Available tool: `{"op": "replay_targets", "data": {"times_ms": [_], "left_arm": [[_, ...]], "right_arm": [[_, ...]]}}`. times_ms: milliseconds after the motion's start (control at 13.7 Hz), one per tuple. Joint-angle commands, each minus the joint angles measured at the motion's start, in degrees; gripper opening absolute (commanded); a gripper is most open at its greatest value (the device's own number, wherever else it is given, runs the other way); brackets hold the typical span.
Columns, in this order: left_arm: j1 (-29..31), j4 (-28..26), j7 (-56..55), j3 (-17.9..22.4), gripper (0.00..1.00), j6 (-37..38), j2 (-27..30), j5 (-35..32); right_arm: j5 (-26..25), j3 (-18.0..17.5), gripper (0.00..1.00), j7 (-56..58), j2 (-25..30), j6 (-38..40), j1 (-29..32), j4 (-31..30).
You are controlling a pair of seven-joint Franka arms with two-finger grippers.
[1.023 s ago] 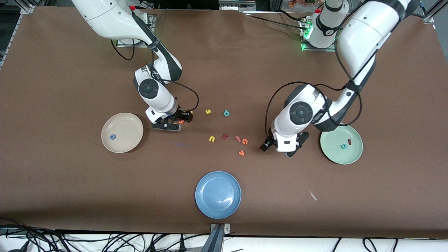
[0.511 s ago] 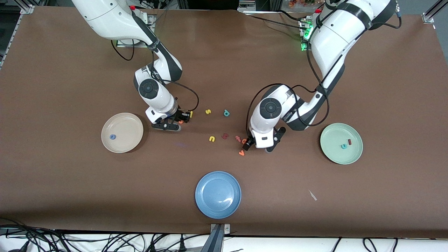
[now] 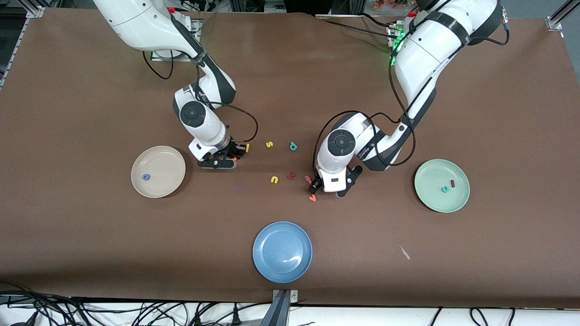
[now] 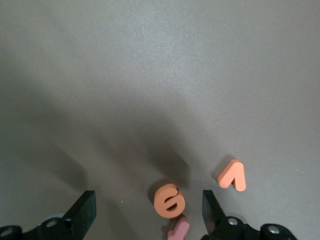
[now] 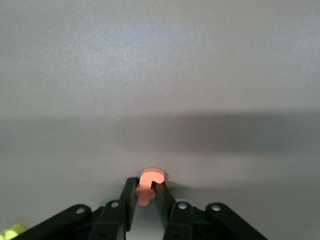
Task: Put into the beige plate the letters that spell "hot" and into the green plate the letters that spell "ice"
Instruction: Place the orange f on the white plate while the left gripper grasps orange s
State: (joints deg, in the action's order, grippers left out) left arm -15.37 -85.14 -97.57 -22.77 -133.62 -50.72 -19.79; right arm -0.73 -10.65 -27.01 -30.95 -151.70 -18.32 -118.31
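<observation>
Right gripper (image 5: 145,192), mid-left of the front view, clamps the orange t (image 5: 148,181) for the beige plate (image 3: 170,181); left gripper (image 4: 147,210), frame centre, fingers apart, straddles the e (image 4: 169,200) for the green plate (image 3: 430,201).

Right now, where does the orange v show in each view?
Front view: orange v, nearer the camera than the pinkish t-like letter.
Left wrist view: v beside the orange e, outside the open jaws.
Right wrist view: not in it.
Shared landmark: the pinkish t-like letter.

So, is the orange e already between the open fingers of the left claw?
Yes, in the left wrist view the orange e lies on the table between the spread fingers of the left claw.
</observation>
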Motion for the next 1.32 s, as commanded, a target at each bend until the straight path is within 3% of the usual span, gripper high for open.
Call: {"op": "replay_targets", "data": {"times_ms": [0, 511, 877, 1023, 1242], "left_arm": [[-1.94, 2.43, 0.28, 1.85, 0.93, 0.47, -1.57, 0.11], [-2.91, 6.74, 0.1, 2.47, 0.83, 0.47, -4.39, 0.11], [-3.0, 6.65, 0.02, 2.47, 0.7, 0.47, -4.65, 0.28], [-3.17, 6.74, -0.07, 2.47, 0.7, 0.47, -4.65, 0.28], [-3.78, 6.65, -0.34, 2.47, 0.57, 0.56, -4.65, 0.55]], "right_arm": [[-0.32, 2.12, 0.0, 8.61, 3.87, 6.03, 1.0, 0.01], [-0.14, 4.31, 0.0, 31.98, 14.86, 18.45, 10.4, -2.88], [-0.14, 8.36, 0.08, 40.37, 14.26, 17.49, 11.38, -5.17], [-0.06, 8.36, 0.47, 40.37, 14.08, 16.88, 11.38, -5.53], [0.03, 8.36, 0.52, 40.46, 14.43, 15.55, 11.29, -5.35]]}}
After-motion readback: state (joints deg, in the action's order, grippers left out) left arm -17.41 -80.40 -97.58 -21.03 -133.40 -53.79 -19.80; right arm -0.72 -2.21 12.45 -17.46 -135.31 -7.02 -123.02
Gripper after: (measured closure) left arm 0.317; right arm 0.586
